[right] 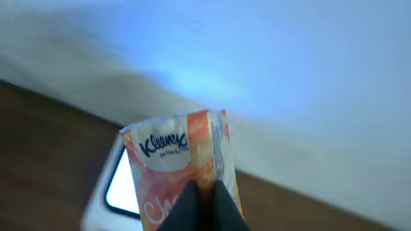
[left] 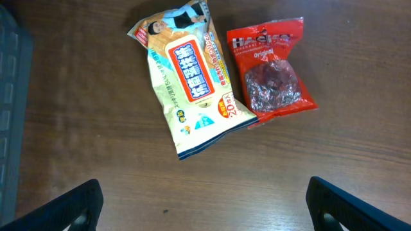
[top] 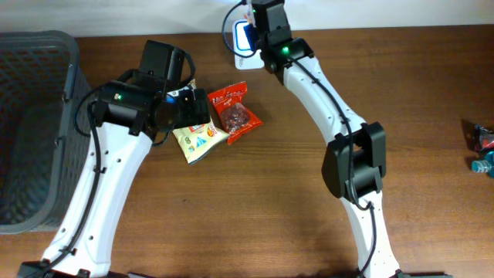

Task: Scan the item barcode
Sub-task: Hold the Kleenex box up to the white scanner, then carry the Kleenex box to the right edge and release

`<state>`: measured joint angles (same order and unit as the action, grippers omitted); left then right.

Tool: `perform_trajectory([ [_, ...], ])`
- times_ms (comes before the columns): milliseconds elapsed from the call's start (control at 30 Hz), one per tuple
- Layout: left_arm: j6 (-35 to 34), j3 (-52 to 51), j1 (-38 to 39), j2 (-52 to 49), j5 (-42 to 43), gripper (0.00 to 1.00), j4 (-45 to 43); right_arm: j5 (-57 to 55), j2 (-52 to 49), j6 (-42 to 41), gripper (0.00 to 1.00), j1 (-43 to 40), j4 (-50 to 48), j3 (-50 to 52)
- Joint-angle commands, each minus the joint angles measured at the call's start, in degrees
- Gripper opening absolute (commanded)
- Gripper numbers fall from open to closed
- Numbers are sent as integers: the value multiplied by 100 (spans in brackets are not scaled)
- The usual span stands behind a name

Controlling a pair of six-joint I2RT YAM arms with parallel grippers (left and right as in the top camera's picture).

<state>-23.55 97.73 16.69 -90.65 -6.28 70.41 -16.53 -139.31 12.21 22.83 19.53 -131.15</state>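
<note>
My right gripper is shut on the edge of an orange-and-white Kleenex tissue pack. It holds the pack over a white scanner with a bright window at the table's far edge. From overhead, the right gripper hangs beside the scanner, and the pack is hidden under the arm. My left gripper is open, with nothing between its fingers. It hovers over bare wood, just short of a yellow wipes pack and a red snack bag.
A dark mesh basket fills the left side of the table. The yellow pack and red bag lie mid-table by my left gripper. A few small items sit at the right edge.
</note>
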Motion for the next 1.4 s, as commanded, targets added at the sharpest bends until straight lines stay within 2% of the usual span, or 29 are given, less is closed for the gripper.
perform_trajectory([
  [0,50,-26,2,-20,-61,99,-2,-363,-258,922,4,-24,-186,-74],
  [167,50,-26,2,-20,-61,99,-2,188,-476,1703,4,81,-203,-66],
  [333,50,-26,2,-20,-61,99,-2,-26,-487,1757,4,186,-544,-66],
  [367,50,-26,2,-20,-61,99,-2,-203,-487,1606,4,186,-546,-66],
  [500,50,-26,2,-20,-61,99,-2,-713,-254,-74,4,-96,-463,-120],
  [567,50,-26,2,-20,-61,99,-2,-713,33,-881,4,-468,-149,-120],
  [667,50,-26,2,-20,-61,99,-2,-946,417,-1799,4,-1357,835,-120],
  [867,50,-26,7,-20,-61,99,-2,-1180,466,-2632,4,-3486,3322,-116],
  [1033,50,-26,7,-20,-61,99,0,-1091,396,-2927,4,-5056,4310,-52],
  [1133,50,-26,7,-20,-61,99,-2,-1086,393,-2924,4,-5613,4522,-52],
  [1300,50,-26,2,-20,-61,99,-2,-1088,393,-2924,5,-6008,4677,-48],
  [1333,50,-26,2,-20,-61,99,-2,-1091,393,-2924,22,-6052,4712,-48],
  [1367,50,-26,2,-20,-61,99,-2,-1088,393,-2924,52,-6074,4717,-46],
])
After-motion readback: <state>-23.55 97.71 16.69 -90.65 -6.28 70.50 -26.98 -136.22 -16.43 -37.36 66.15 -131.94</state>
